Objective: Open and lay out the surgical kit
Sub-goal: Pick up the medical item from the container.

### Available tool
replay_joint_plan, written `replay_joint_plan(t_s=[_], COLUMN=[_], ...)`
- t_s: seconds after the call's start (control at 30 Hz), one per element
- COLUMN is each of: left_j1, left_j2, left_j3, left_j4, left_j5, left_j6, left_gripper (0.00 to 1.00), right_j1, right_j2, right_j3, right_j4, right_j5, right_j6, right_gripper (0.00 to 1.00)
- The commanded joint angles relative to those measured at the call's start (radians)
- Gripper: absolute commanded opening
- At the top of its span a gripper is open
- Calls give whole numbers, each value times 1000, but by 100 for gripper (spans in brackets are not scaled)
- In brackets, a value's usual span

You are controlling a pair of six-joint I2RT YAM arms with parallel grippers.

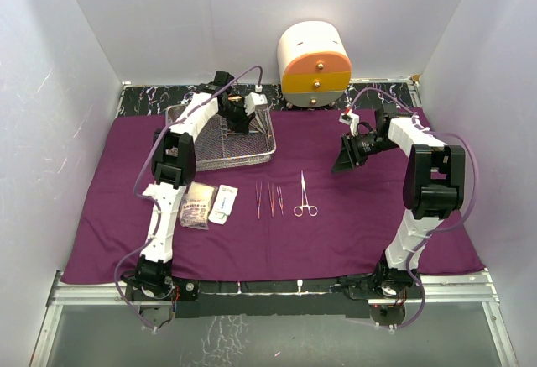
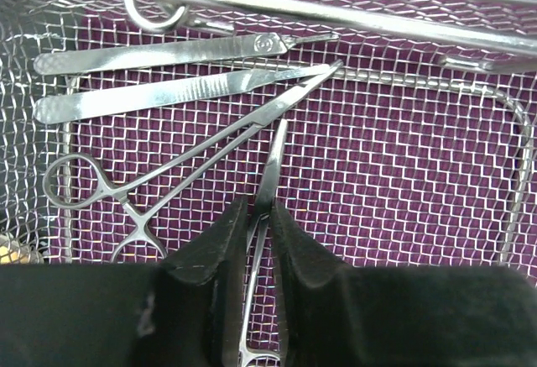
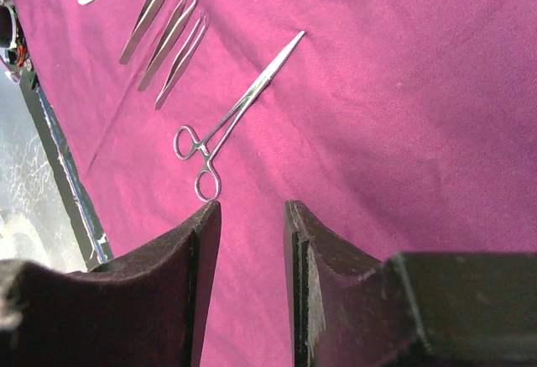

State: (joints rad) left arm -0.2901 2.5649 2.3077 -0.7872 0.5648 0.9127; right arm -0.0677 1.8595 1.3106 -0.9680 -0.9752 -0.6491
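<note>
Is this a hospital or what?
Probably a robot practice booth, not a hospital: plain white walls close it in, two robot arms work there, and forceps lie on a purple cloth.

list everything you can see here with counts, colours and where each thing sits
large purple cloth: one, purple, spread over the table
rectangular silver wire-mesh tray: one, silver, far left on the cloth
flat silver scalpel handles: two, silver, in the tray
ring-handled tray forceps: one, silver, beside the handles
thin silver instrument: one, silver, in the tray between the left fingers
ring-handled cloth forceps: one, silver, mid-cloth
thin metal tweezers: three, silver, left of the cloth forceps
small flat packets: two, one white, one pale brown, left of the tweezers
rounded white-and-orange drawer cabinet: one, behind the cloth
left gripper: black, closed on the thin instrument
right gripper: black, open, over bare cloth
</note>
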Motion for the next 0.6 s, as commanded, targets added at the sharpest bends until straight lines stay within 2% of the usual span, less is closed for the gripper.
replay_joint_plan(t_s=[0.0,0.2,0.57], left_j1=[-2,-1,1], left_j2=[-4,-48,-106], left_j3=[2,0,12], left_j4=[-101,-88,-150], left_j5=[-78,-129,-149], left_j6=[90,105,35], left_gripper=[11,0,0], right_j1=[-5,-4,-3], right_j2=[1,1,2], right_j3=[11,14,13], right_j4=[2,2,5], right_j5=[-36,-33,-36], right_j6=[-7,-3,2], right_gripper=[34,33,32])
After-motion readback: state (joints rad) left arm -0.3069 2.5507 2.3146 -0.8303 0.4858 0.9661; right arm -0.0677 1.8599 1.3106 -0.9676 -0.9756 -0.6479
